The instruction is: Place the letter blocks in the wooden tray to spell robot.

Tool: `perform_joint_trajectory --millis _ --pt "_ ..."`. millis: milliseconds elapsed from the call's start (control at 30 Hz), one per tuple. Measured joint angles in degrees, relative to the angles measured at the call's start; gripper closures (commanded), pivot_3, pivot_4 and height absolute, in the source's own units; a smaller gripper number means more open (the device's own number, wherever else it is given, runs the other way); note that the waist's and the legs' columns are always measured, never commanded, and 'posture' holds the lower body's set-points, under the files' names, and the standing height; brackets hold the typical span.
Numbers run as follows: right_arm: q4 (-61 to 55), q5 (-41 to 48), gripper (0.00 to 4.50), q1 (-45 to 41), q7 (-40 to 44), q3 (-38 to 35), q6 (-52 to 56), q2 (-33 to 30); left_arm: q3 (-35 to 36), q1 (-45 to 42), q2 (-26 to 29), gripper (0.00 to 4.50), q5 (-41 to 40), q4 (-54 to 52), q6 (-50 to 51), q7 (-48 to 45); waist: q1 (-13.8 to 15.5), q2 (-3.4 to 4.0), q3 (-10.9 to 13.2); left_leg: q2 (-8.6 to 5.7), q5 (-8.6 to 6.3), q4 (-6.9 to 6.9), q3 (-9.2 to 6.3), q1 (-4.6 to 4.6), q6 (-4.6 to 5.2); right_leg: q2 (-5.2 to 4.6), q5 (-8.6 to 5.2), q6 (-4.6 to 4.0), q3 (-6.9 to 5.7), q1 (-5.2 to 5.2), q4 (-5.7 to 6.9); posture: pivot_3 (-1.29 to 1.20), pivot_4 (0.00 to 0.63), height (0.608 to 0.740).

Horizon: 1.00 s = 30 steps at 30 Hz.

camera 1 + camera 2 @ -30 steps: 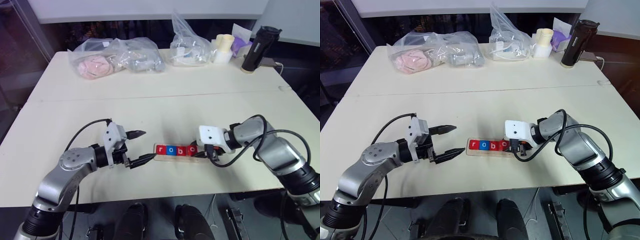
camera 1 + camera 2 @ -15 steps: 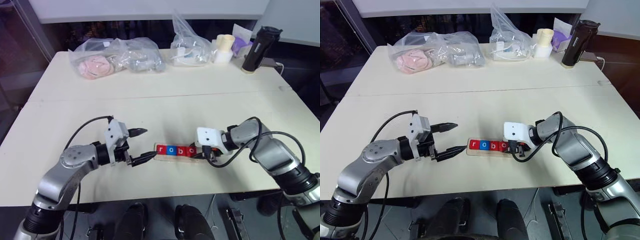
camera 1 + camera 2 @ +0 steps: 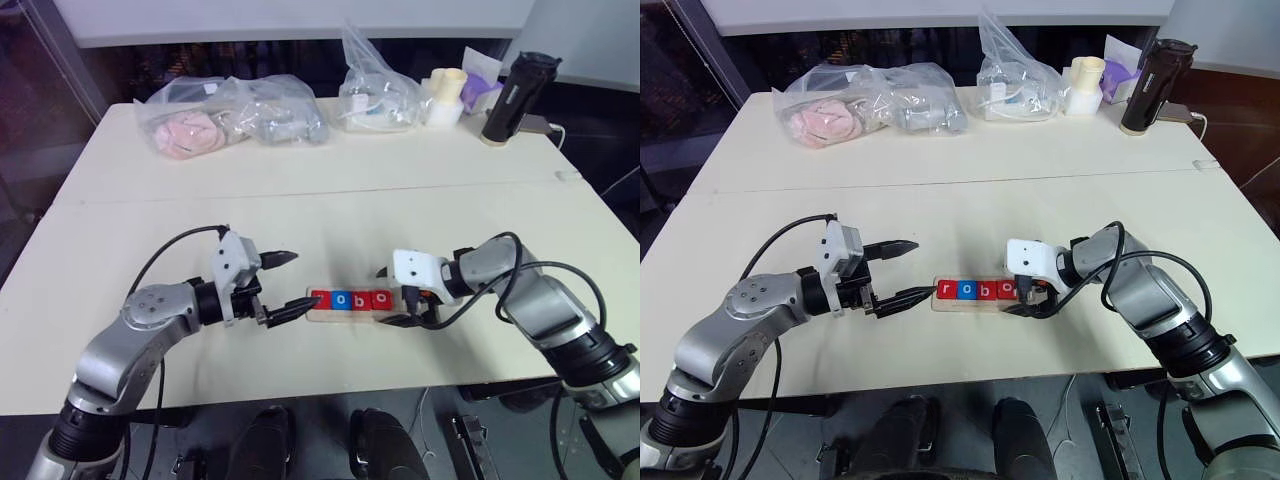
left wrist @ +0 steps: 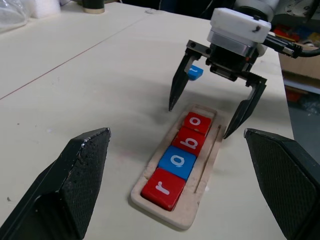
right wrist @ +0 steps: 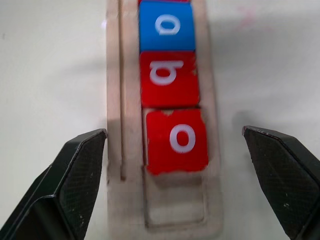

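The wooden tray (image 3: 347, 313) lies near the table's front edge. In it sit a red r block (image 3: 322, 298), a blue o block (image 3: 342, 299), a red b block (image 3: 362, 299) and a red o block (image 3: 381, 298), side by side. The slot's right end (image 5: 175, 210) is bare. My right gripper (image 3: 385, 297) stands open astride the red o block (image 5: 176, 140), with its fingers clear of it. A small blue block (image 4: 196, 72) lies on the table just behind that gripper, its letter t showing. My left gripper (image 3: 300, 280) is open and empty at the tray's left end.
Plastic bags (image 3: 235, 115) (image 3: 375, 95) lie along the table's far side, with a white cup (image 3: 448, 95) and a black bottle (image 3: 518, 95) at the far right. The table's front edge (image 3: 330, 385) runs close below the tray.
My right gripper has opened, letting go of the red o block, which now lies in the tray beside the b. The left gripper stayed open and roughly in place.
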Motion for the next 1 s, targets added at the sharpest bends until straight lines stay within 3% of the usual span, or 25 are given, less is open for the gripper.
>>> perform_joint_trajectory --millis 100,233,400,567,667,900,1000 --pt "0.0 0.93 0.04 -0.18 -1.45 -2.98 0.5 -0.06 -0.07 0.0 -0.12 0.0 0.0 -0.09 0.0 0.0 0.08 0.0 0.0 0.0 0.0 0.01 0.0 0.0 0.0 0.0 0.0 0.01 0.0 0.01 0.0 0.0 0.15 0.74" --pt "-1.07 2.89 0.04 -0.21 -10.32 -13.01 8.0 2.29 -0.54 0.03 -0.36 0.0 0.02 -0.29 0.0 0.01 0.1 0.0 0.0 -0.01 0.0 0.01 0.01 -0.01 0.0 -0.05 0.01 0.01 0.02 0.01 0.0 0.0 0.15 0.74" --pt "-13.94 1.96 0.04 3.65 -27.35 -24.23 28.17 9.93 -0.94 0.18 -0.44 0.0 0.12 -0.58 -0.18 -0.27 0.1 0.01 -0.02 0.0 0.0 -0.13 -0.04 -0.02 -0.02 -0.06 0.0 -0.02 0.02 -0.05 0.0 0.0 0.15 0.74" --pt "-26.26 -3.87 0.04 7.29 -42.84 -25.78 48.41 17.35 -1.5 0.08 -0.62 0.0 0.44 1.26 -1.04 -1.13 -0.05 0.06 -0.04 -0.01 0.01 -0.11 -0.01 -0.03 -0.04 -0.08 -0.06 -0.19 0.05 -0.09 0.0 0.0 0.15 0.74" --pt "-30.9 -6.82 0.04 7.45 -50.6 -27.45 56.54 25.42 -2.66 -0.63 -1.3 0.0 1.06 2.62 -2.47 -2.41 -0.03 0.07 -0.07 0.0 0.03 -0.12 -0.03 -0.02 -0.06 -0.05 -0.03 -0.23 0.04 -0.1 0.02 0.0 0.15 0.74" --pt "-32.6 -8.45 0.04 14.96 -59.95 -29.59 57.7 37.82 -4.06 -2.71 -2.18 0.0 2.74 6.66 -4.54 -4.72 -0.14 0.09 -0.07 -0.03 0.04 -0.13 0.0 -0.04 -0.06 0.01 -0.02 -0.2 0.02 -0.1 0.0 0.0 0.15 0.74" --pt "-30.31 -8.31 0.04 15.4 -61.62 -32.04 54.96 38.91 -4.06 -2.76 -2.3 0.0 2.73 6.74 -4.52 -5.47 -0.35 0.09 -0.07 -0.02 0.05 -0.11 0.01 -0.01 -0.05 0.06 -0.02 -0.2 -0.02 -0.1 0.02 0.0 0.15 0.74"
